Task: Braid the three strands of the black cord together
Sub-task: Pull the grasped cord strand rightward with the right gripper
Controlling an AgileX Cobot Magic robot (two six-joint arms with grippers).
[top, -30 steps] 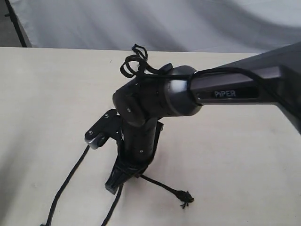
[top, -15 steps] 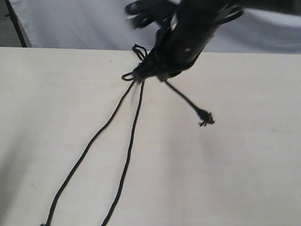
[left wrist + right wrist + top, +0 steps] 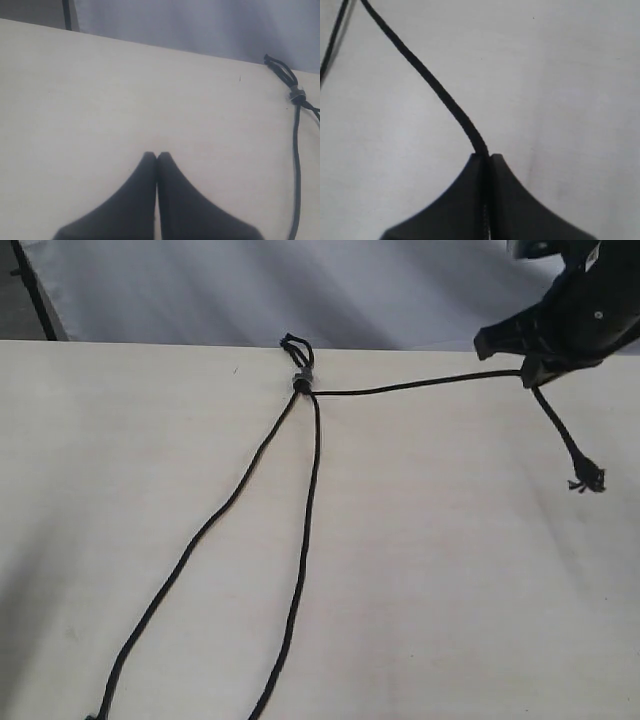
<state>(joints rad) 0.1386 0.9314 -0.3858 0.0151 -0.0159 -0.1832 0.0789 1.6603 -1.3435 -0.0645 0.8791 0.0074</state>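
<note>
- Right pincer [image 3: 530,368] was low over mid-bench a second ago, sitting on top of the black cord [image 3: 316,440]. It is now up and out toward the far right corner.
- It is clenched on one strand; the right wrist view shows the jaws pressed together with the held strand [image 3: 435,87] coming out of the tip.
- The held strand [image 3: 420,383] is now drawn almost straight sideways from the grey band [image 3: 303,383], running along the far edge. Its tail drops below the pincer to a frayed tip [image 3: 588,480]; can't tell if the tip touches the bench [image 3: 480,590].
- Left pincer [image 3: 157,156] is clenched on nothing, over bare bench, with the band and loop [image 3: 279,66] off to one side of it.
- Cord location: the band sits near the middle of the far edge. The left strand [image 3: 198,540] and middle strand [image 3: 300,580] run from it toward the near edge, apart and uncrossed.
- Judgement: the three strands are fanned out and no crossing is visible, so the braid looks to be at its very start. The next step is likely laying the held strand out to the right and letting it go.
- Room: wide bare bench between the middle strand and the right side, and more toward the left edge.
- Watch: the band is close to the far edge. The near strand ends run out of frame, so whether they overhang is unknown.
</note>
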